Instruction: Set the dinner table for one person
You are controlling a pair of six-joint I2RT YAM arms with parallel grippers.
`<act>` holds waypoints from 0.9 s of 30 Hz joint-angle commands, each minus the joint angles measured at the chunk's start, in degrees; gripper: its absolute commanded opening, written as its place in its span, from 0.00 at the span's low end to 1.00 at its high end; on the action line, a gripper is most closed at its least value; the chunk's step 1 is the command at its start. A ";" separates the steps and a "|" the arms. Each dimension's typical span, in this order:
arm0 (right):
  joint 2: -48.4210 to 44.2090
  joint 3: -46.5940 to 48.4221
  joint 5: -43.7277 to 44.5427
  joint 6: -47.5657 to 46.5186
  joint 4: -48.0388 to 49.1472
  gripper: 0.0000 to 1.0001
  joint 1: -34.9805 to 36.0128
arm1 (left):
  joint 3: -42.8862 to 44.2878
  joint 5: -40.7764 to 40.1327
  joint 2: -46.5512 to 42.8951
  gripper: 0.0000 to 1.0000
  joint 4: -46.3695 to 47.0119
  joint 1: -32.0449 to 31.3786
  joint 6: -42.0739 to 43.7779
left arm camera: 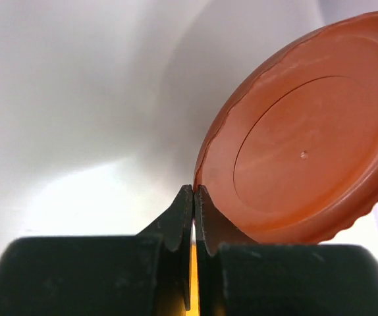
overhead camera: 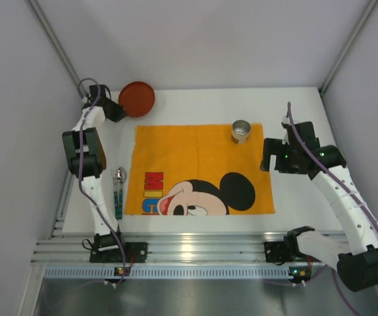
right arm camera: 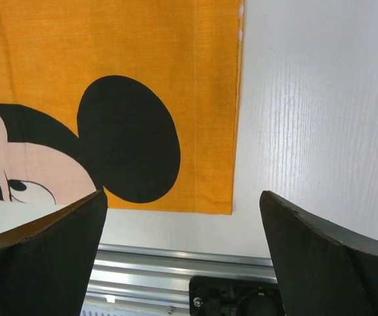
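Left claw (left arm camera: 193, 192): my jaws are pressed together with only a sliver between them. The tips meet the rim of the red-brown plate (left arm camera: 301, 158). That rim is nipped between them.
Right claw (right arm camera: 182, 197): my jaws are spread wide with nothing between them, and I hang above the near right corner of the orange cloth (right arm camera: 110, 46).
Dinner table (overhead camera: 195, 99): the white top lies under everything. There is a bare band beyond the cloth up to the back wall, a bare strip to the cloth's right, and a narrower strip to its left.
Edges: wall panels close in the left, back and right sides. The ribbed rail (overhead camera: 195, 250) runs along the near side, with the cloth's near hem just short of it.
Plate's place: it sits in the far left corner, close to both walls and off the cloth. It is tipped.
Cup (overhead camera: 241, 131): it stands upright on the cloth's far right part, near my right claw but apart from it.
Spoon (overhead camera: 118, 187): it lies just beside the cloth's left hem. Its handle points to the near side.
Hidden: in my left wrist view the plate's right side is cut off by the frame and its lower part sits behind my finger. The white behind it is a blur, either table or wall. In my right wrist view the cartoon face is cut off by the frame and by my finger (right arm camera: 44, 263).
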 commanded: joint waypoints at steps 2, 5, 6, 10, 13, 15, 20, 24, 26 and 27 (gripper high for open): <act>-2.92 -0.42 -0.66 -0.14 1.86 1.00 -0.74 | 4.39 5.51 -3.11 0.00 -4.45 -9.76 10.55; -3.80 -1.48 -1.45 0.39 2.21 1.00 -0.74 | 0.46 4.55 -6.01 0.00 -5.61 -16.87 14.95; -4.32 -1.74 -1.54 0.74 2.30 1.00 -0.74 | -0.95 4.54 -6.71 0.00 -5.79 -19.59 16.27; -5.38 -3.67 -3.29 1.62 2.65 1.00 -0.74 | -7.02 4.37 -10.83 0.00 -7.63 -24.79 19.78; -6.26 -4.99 -4.44 2.32 2.83 1.00 -0.74 | -12.99 3.05 -14.70 0.00 -8.69 -27.26 23.22; -6.78 -5.70 -4.70 2.59 2.83 1.00 -0.83 | -18.26 3.14 -16.90 0.00 -8.60 -27.96 25.15; -9.24 -7.89 -5.32 3.47 2.92 1.00 -0.83 | -27.40 2.26 -24.29 0.00 -9.57 -28.67 28.23; -10.91 -9.65 -5.93 4.17 2.83 1.00 -0.74 | -30.67 5.33 -26.67 0.00 -10.36 -30.50 30.25; -11.18 -10.01 -6.46 4.52 2.83 1.00 -0.74 | -31.98 6.12 -26.85 0.00 -11.15 -32.35 30.87; -11.35 -9.83 -6.46 4.52 2.74 1.00 -0.74 | -32.51 5.86 -27.02 0.00 -11.33 -32.97 30.87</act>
